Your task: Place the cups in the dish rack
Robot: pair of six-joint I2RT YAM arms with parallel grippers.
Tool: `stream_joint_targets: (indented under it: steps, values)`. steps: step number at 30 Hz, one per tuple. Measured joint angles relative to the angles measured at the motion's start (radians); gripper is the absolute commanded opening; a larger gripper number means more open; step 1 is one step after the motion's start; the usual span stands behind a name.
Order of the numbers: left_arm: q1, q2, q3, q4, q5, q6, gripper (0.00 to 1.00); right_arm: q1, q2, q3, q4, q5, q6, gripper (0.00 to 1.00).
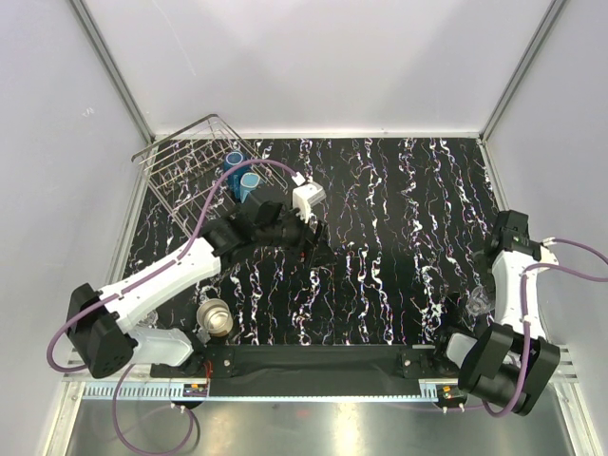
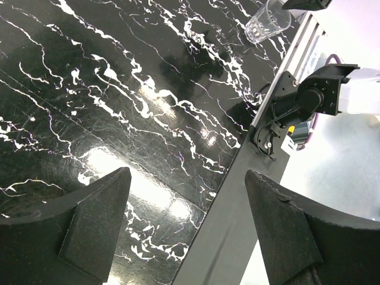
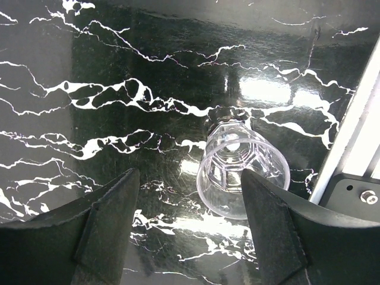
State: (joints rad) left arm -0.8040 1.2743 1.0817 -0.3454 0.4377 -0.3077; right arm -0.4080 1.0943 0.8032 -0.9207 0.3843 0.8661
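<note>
The silver wire dish rack stands at the table's far left. The dark blue cup and the light blue cup sit at its near right corner, seemingly inside it. The beige-silvery cup stands on the table by the left arm's base. The clear glass cup stands upright near the front right edge. My right gripper is open just above the glass, which is close to the right finger. My left gripper is open and empty over the table's middle.
The black marbled table ends in a metal rail at the front. White walls close in the back and sides. The left wrist view shows the clear glass far off and the right arm's base at the table edge.
</note>
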Motion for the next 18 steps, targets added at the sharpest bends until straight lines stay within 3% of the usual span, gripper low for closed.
stream_joint_targets:
  steps: [12, 18]
  values:
    - [0.000, 0.017, -0.005, 0.003, -0.005, 0.000, 0.84, -0.001, 0.026, -0.020, 0.010, 0.000, 0.027, 0.76]
    - [0.000, 0.017, -0.011, 0.003, -0.010, 0.000, 0.84, -0.001, 0.031, -0.071, 0.012, -0.003, 0.054, 0.70]
